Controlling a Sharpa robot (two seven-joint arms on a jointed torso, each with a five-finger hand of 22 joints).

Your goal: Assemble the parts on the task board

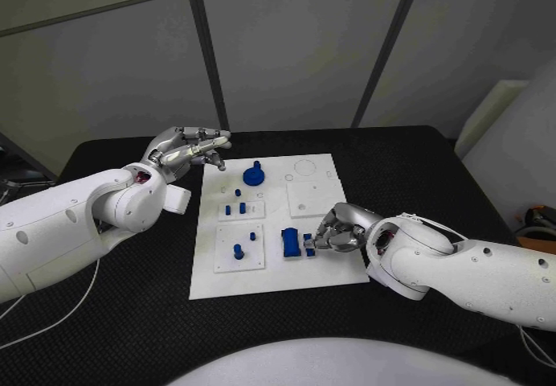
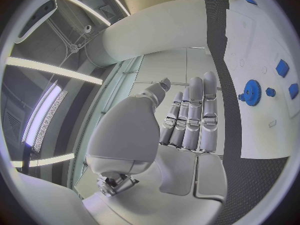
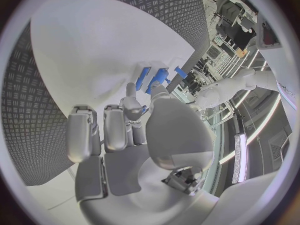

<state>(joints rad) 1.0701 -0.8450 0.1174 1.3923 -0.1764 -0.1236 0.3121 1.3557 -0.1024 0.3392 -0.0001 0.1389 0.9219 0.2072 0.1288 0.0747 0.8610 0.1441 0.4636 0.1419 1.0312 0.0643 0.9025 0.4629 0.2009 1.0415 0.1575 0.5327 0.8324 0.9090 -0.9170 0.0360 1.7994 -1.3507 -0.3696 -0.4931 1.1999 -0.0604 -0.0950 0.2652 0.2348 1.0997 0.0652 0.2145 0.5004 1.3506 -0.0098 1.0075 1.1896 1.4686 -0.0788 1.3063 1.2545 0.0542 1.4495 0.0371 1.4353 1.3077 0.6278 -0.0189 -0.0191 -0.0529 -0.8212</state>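
My right hand point(image 1: 337, 228): it hovers over the near right part of the task board, fingers curled in toward a small blue part point(image 1: 309, 244); the fingertips point(image 3: 132, 91) are at that part in my right wrist view, yet I cannot tell whether they pinch it or only touch it
Blue block point(image 1: 290, 242): it stands on the board just beside that small part, on the side away from my right hand; my right wrist view shows the blue pieces point(image 3: 157, 78) close together just past my fingertips
My left hand point(image 1: 189, 149): it hovers above the far left corner of the board, holding nothing; the fingers point(image 2: 195, 116) lie straight and side by side, the thumb set a little apart
Blue gear point(image 1: 255, 174): it sits on the far half of the board, near my left hand but apart from it; my left wrist view shows it point(image 2: 252, 92) to the right of my fingers with smaller blue parts beyond
Left plates: a small raised plate point(image 1: 241, 211) carries short blue pegs point(image 1: 235, 209); the nearer plate point(image 1: 240, 249) carries a taller blue peg point(image 1: 239, 252) and a smaller one
Right plate point(image 1: 309, 199): it is white and bare, between the gear and my right hand
Task board point(image 1: 272, 281): the white plate lies in the middle of the black table point(image 1: 128, 322); both my arms reach it from opposite sides
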